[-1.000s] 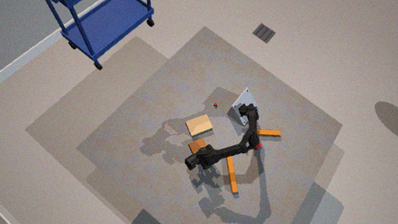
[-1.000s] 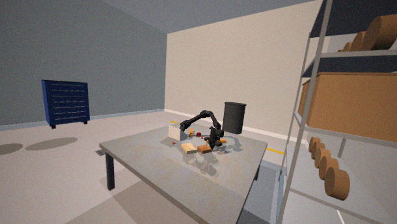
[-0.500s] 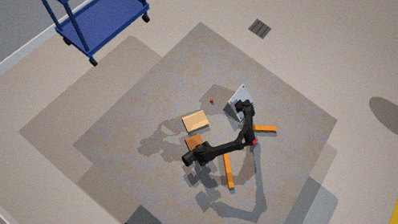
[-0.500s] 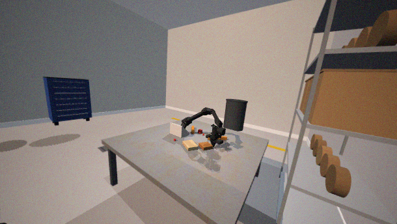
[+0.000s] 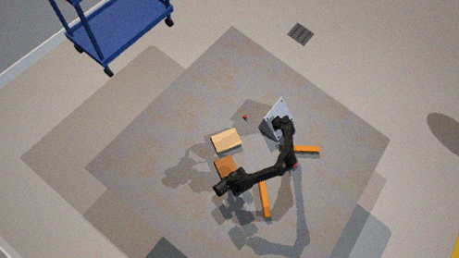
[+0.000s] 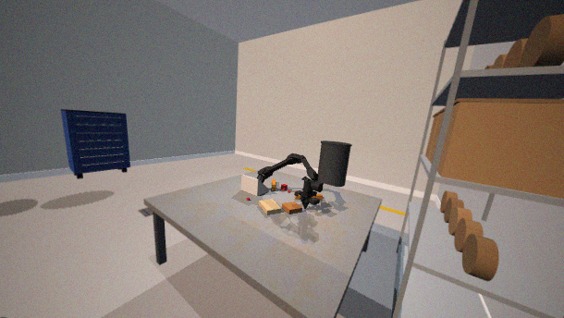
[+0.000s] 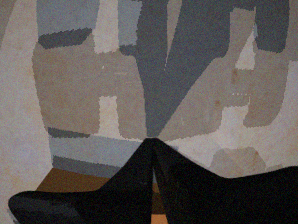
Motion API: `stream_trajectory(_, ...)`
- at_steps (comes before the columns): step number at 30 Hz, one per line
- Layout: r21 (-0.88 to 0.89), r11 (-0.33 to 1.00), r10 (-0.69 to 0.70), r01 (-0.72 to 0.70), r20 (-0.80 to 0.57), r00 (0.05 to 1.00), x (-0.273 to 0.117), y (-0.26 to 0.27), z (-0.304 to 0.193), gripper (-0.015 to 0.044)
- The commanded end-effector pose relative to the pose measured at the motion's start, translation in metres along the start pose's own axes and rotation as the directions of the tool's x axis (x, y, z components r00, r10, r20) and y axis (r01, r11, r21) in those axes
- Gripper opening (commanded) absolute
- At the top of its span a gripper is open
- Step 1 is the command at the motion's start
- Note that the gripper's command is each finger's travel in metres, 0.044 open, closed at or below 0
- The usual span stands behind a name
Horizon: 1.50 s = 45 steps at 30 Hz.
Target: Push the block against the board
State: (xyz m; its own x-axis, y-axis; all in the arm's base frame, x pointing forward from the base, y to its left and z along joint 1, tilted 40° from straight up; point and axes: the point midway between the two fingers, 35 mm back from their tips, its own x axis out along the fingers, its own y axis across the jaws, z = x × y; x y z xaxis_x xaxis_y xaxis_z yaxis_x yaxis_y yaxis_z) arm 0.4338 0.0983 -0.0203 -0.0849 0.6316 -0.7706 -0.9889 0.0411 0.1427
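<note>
Grey desk [image 5: 319,120] carries everything: your clenched, empty claw [image 5: 220,188] sits beside the square block [image 5: 225,166], near the board [image 5: 226,140] but apart. Next, push it flush, edges level.

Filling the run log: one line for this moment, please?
gripper: shut, empty, low beside orange square block | pale board: apart from block, gap visible | contact: not made | nothing lifted | phase: pushing
</note>
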Motion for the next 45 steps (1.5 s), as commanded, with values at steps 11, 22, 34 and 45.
stream_trajectory(11,-0.002,1.0,-0.001,0.001,0.001,1.0,-0.027,-0.001,0.012,0.0)
stream_trajectory(22,0.092,0.996,-0.012,0.011,0.005,1.0,-0.055,-0.004,0.005,0.0)
stream_trajectory(34,0.487,0.873,-0.011,0.01,0.0,1.0,-0.056,-0.014,-0.021,0.0)
stream_trajectory(45,0.773,0.634,-0.01,0.009,-0.003,1.0,-0.057,-0.021,-0.045,0.0)
